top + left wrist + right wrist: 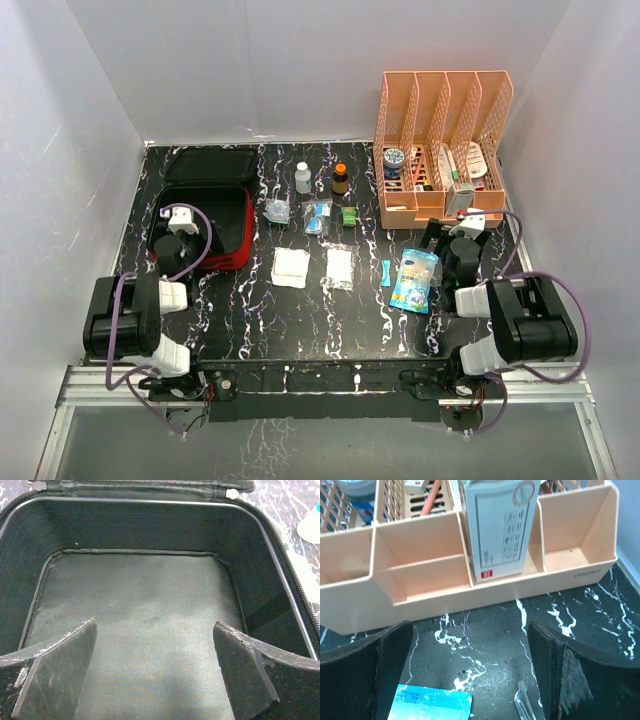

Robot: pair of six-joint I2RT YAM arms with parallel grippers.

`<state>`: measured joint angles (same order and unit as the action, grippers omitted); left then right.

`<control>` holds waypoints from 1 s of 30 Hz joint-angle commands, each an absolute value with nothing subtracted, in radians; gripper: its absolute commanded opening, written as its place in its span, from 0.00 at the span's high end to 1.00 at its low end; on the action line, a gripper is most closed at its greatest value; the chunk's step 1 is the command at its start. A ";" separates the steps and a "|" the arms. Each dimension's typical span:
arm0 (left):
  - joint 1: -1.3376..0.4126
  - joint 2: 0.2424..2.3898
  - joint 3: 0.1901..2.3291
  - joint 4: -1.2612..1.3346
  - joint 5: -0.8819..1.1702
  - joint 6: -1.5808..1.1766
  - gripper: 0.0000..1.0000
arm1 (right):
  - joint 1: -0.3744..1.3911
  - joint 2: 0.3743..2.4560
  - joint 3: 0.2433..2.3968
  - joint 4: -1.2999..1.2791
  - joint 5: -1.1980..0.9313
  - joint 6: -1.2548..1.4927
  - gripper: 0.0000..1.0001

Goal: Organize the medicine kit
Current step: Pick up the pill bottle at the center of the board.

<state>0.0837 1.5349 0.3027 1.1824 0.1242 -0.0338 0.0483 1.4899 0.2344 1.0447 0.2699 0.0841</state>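
The red medicine kit lies open at the table's left, black lid flap behind it. My left gripper hangs open over its empty black-lined tray, nothing between the fingers. On the table lie two gauze packets, a white bottle, a brown bottle, small blue packets, a green box and a blue pouch. My right gripper is open and empty beside the pouch, in front of the file rack; its view shows a blue packet corner.
An orange-pink file rack with boxes and tubes stands at the back right; a white box leans in one slot. A clear plastic tip lies near my right finger. White walls enclose the table.
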 commanded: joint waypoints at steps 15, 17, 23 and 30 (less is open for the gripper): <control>0.083 1.079 0.674 0.171 0.312 0.039 0.01 | 0.045 1.014 0.599 0.153 0.285 0.164 0.02; 0.071 1.110 0.734 0.151 0.368 0.016 0.02 | 0.046 1.005 0.649 0.086 0.275 0.164 0.02; -0.060 1.322 0.955 0.152 0.329 -0.016 0.04 | 0.047 1.059 0.876 -0.096 0.168 0.156 0.02; -0.221 1.578 1.157 0.211 0.290 -0.040 0.03 | 0.079 1.207 1.208 -0.277 0.042 0.178 0.02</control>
